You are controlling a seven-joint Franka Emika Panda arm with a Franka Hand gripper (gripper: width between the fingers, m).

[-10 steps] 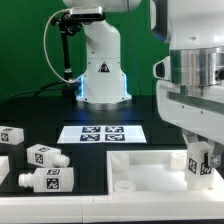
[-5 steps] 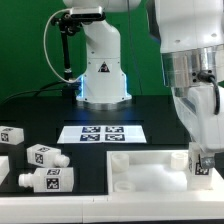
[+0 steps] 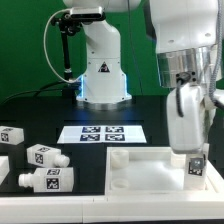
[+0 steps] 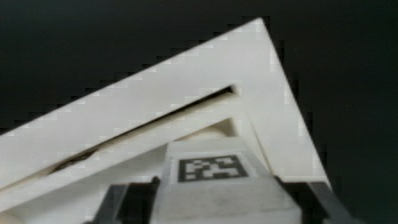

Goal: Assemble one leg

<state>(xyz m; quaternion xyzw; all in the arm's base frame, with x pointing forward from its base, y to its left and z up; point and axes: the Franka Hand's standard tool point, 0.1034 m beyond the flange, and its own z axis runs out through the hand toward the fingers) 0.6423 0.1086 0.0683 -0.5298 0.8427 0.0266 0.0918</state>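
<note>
Gripper (image 3: 196,160): at the exterior view's right, lowered over the right end of the tray-like piece, its jaws closed narrowly on a leg (image 3: 196,168), a white block with a black-and-white tag facing the camera; the arm's large white wrist housing rises above it and blocks the background on that side. In the wrist view the held leg (image 4: 215,170) shows its tag between two dark fingers (image 4: 125,198), with a corner of the tray-like piece (image 4: 214,75) just past it; whether the leg's lower end touches the tray is hard to judge, since the gripper hides the meeting point. Tray-like piece (image 3: 150,172): large, flat, white, with raised rims, lying on the black table (image 3: 30,105) at front centre to right. Marker board (image 3: 103,132): thin white board bearing several square tags, flat on the table just behind the tray-like piece and in front of the robot base (image 3: 103,75). Loose legs, four, at the exterior view's left, well apart from the tray: one at the upper left; one lower down at the far left edge (image 3: 9,136), partly cut off by the frame; one in the middle (image 3: 44,155); one nearest the camera (image 3: 46,179), lying on its side with its round peg pointing to the exterior view's left. Black cable (image 3: 50,50): loops beside the robot base at rear left.
</note>
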